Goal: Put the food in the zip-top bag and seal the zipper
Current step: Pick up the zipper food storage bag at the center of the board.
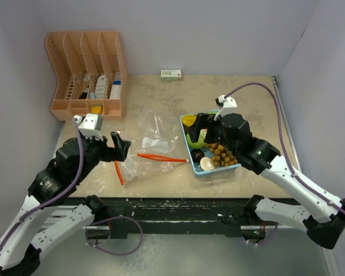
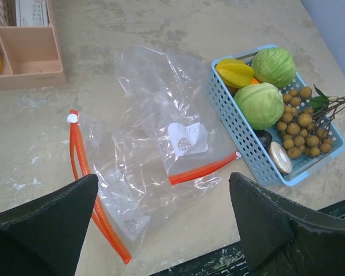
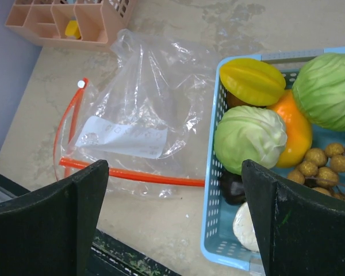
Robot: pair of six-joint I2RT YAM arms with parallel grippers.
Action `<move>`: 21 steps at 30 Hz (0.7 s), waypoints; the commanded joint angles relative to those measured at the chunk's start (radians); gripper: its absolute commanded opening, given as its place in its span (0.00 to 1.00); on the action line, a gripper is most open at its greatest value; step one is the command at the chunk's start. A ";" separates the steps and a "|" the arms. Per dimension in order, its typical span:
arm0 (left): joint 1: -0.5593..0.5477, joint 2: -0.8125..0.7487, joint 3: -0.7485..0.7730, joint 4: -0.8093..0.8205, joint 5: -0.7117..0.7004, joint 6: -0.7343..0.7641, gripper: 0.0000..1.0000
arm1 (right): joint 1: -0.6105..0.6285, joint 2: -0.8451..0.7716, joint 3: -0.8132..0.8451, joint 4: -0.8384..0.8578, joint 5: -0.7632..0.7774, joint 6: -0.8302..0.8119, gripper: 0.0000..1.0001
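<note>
The black left gripper (image 1: 121,145) and black right gripper (image 1: 204,127) both stand wide open, holding nothing. Small plastic toy foods (image 2: 259,104) sit in a light blue perforated tray (image 2: 229,118), just beside a clear orange-zippered zip-top bag (image 2: 155,109) lying on the beige table (image 2: 161,29)

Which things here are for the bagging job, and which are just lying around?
For the job: zip-top bag, yellow star fruit, green cabbages, orange, bunch of brown balls, dark lump, beige slice.
Just lying about: blue tray, pink organizer, small box by the back wall.
</note>
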 commanded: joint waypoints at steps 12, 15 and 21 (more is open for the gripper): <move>-0.007 -0.048 0.018 -0.045 -0.043 -0.036 0.99 | 0.009 -0.050 -0.226 0.285 -0.207 -0.063 1.00; -0.006 -0.079 0.002 -0.050 -0.058 -0.047 0.99 | 0.051 0.043 -0.219 0.289 -0.213 -0.069 0.93; -0.006 -0.113 -0.026 -0.073 -0.078 -0.061 0.99 | 0.228 0.122 -0.241 0.320 -0.043 -0.129 0.88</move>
